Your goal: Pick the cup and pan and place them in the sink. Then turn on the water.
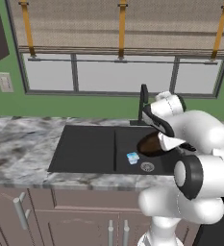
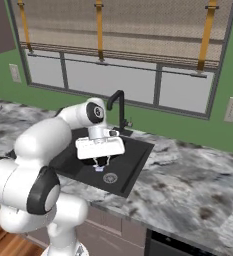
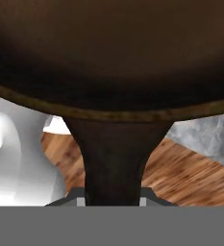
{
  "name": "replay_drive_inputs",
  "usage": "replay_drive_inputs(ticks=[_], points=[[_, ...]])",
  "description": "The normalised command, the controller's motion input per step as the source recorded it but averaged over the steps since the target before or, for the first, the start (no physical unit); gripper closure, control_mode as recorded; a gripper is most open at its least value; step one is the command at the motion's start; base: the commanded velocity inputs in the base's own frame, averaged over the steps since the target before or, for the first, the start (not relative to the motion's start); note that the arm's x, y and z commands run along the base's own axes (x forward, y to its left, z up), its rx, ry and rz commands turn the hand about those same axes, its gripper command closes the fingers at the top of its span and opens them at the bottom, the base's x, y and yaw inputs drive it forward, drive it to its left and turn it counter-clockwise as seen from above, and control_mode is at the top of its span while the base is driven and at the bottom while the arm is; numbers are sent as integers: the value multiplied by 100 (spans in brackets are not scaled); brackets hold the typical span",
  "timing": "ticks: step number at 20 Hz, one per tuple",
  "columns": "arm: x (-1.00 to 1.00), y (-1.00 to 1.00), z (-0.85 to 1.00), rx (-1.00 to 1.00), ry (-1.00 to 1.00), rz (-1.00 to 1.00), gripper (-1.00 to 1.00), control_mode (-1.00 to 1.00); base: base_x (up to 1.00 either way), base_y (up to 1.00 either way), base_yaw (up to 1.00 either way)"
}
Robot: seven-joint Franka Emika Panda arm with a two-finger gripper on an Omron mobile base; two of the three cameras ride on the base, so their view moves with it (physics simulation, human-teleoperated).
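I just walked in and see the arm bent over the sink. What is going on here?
The robot's hand is shut on the handle of the dark brown pan and holds it above the right basin of the black sink, in front of the faucet. A small light blue thing lies in that basin near the drain. No water is running from the faucet.

pan [image 1: 149, 144]: round, dark brown, short dark handle [image 3: 114, 158]; raised over the sink's right basin
sink [image 1: 84, 149]: black, double basin, set in the counter; slim black faucet [image 1: 143, 103] at its back edge
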Motion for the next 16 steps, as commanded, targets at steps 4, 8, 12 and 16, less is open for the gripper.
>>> replay_drive_inputs(ticks=[4,8,12,16], points=[[3,-1,-8,0,0,9,100,-100,0,0,0],[2,0,-6,0,6,14,100,-100,0,0,0],[15,4,-19,0,6,11,100,-100,0,0,0],[33,8,-27,0,0,6,100,-100,0,0,0]])
